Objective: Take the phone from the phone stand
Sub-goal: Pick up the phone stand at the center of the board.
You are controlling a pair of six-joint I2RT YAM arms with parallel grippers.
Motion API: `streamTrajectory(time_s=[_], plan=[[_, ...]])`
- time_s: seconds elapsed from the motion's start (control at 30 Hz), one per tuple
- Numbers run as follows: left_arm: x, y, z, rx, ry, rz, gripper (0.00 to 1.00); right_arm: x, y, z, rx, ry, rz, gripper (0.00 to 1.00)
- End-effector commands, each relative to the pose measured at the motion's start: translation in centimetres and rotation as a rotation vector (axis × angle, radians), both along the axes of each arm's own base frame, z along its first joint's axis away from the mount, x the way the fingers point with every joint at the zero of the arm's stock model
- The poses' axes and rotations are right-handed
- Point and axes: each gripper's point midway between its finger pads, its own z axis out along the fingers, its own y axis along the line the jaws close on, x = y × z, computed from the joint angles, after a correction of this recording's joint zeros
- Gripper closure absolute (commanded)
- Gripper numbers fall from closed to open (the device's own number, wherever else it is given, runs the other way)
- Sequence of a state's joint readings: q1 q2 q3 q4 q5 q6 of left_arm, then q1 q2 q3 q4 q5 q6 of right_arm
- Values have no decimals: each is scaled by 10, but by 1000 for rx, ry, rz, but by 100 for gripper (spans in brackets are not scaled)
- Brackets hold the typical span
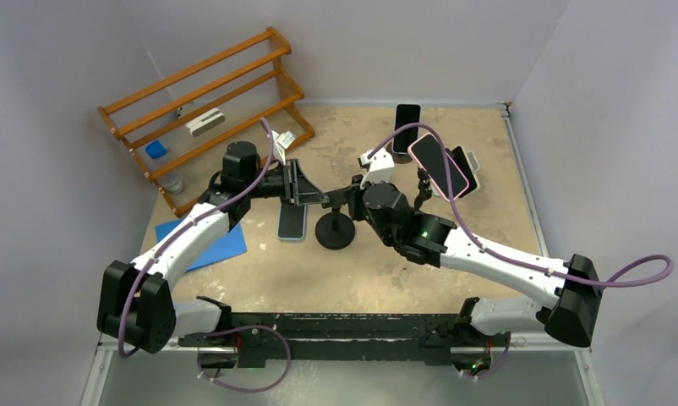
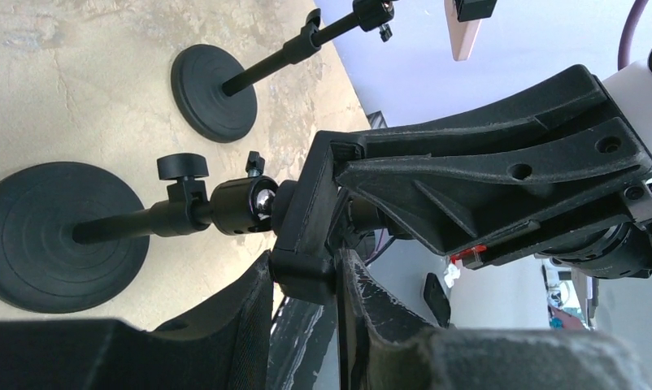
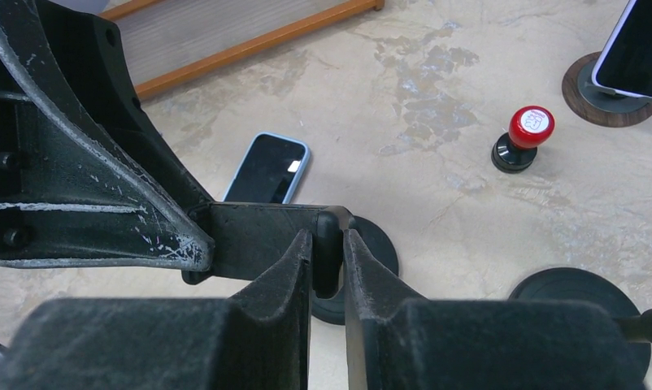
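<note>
The phone, dark with a light-blue case, lies flat on the table just left of the phone stand's round black base; it also shows in the right wrist view. The stand's clamp head sits on a ball joint above the base and holds no phone. My left gripper is shut on one end block of that clamp. Facing it, my right gripper is shut on the clamp's other end tab.
A wooden rack stands at the back left, with a blue pad near the left arm. Other phones on stands are at the back right. A red-topped stamp and a second black stand base are close by.
</note>
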State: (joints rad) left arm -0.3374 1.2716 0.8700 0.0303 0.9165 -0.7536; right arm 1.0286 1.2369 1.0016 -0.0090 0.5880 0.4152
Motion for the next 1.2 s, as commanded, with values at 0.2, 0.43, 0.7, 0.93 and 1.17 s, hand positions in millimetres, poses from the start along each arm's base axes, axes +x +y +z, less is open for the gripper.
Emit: streamTrajectory(time_s=[0.2,0.43,0.7,0.93,1.17], plan=[[7,-1,31,-19,-166,-21,60,1,2,16,48,-18,-1,57],[5,-4,35,-40,-158,-51,52,1,7,30,85,-27,17,43],[7,-6,27,-35,-135,-59,53,-6,-5,55,138,-58,13,32],[9,-7,21,-33,-115,-66,53,-13,-22,67,139,-67,-5,26],[9,-8,21,-44,-109,-78,67,-25,-31,88,218,-118,39,25]])
